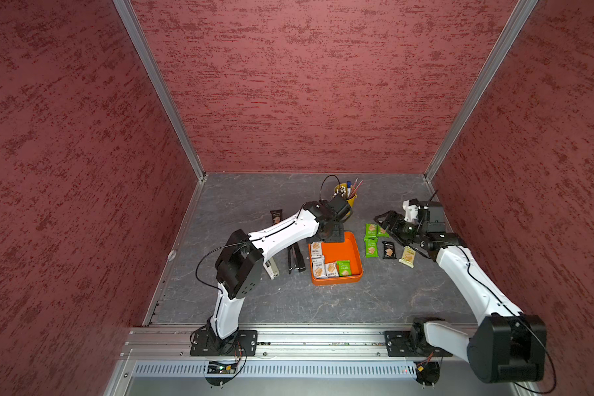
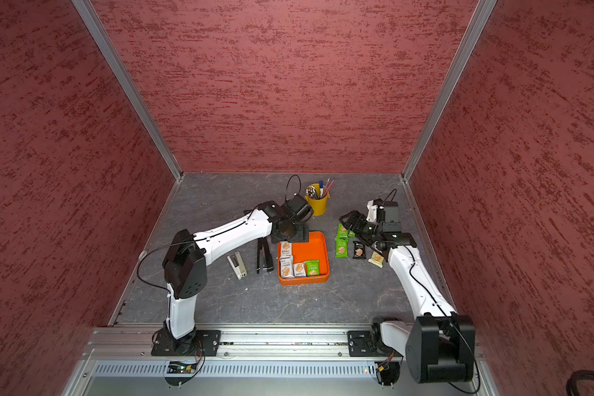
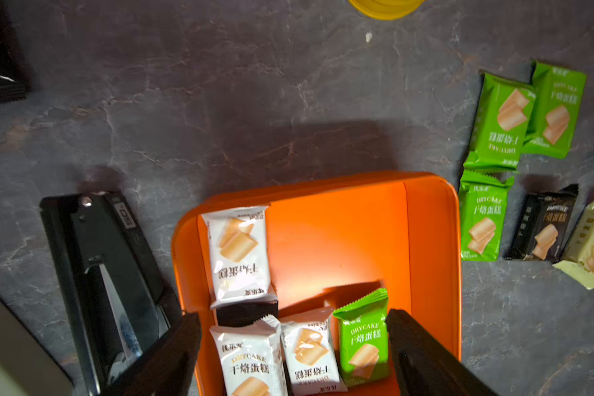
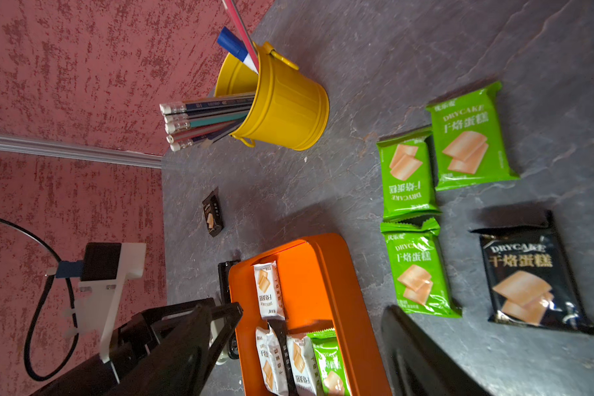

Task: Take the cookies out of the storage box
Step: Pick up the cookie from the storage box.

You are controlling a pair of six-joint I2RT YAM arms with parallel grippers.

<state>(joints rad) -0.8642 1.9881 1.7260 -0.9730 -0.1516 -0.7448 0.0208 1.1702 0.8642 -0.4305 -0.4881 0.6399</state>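
Box: the flat, bright-orange square plastic storage box (image 1: 336, 279) sits near the middle of the dark grey stone-look table (image 1: 254, 301).
In the box: three white cookie packets (image 3: 237, 250) and one green cookie packet (image 3: 362, 339) lie along the left wall and the near wall. A black cookie packet (image 3: 247, 313) peeks out from under the white ones. The rest of the floor is bare orange.
Out of the box: three green packets (image 1: 370, 247), a black packet (image 1: 388, 249) and a pale yellow packet (image 1: 407, 256) lie on the table just to the right of the box.
Lone packet: another black one (image 1: 276, 216) lies by itself, well apart on the left.
Left gripper: the left gripper (image 3: 292, 317) hangs over the box. Its black jaws are wide apart and hold nothing.
Right gripper: the right gripper (image 4: 309, 310) hangs above the green packets beside the box. Its jaws are wide apart too, with nothing in them.
Other things: a small yellow metal bucket of pens and pencils (image 1: 351, 202) stands behind the box. A black stapler (image 1: 296, 260) lies just left of the box, and a beige stapler (image 2: 237, 265) lies left of that.
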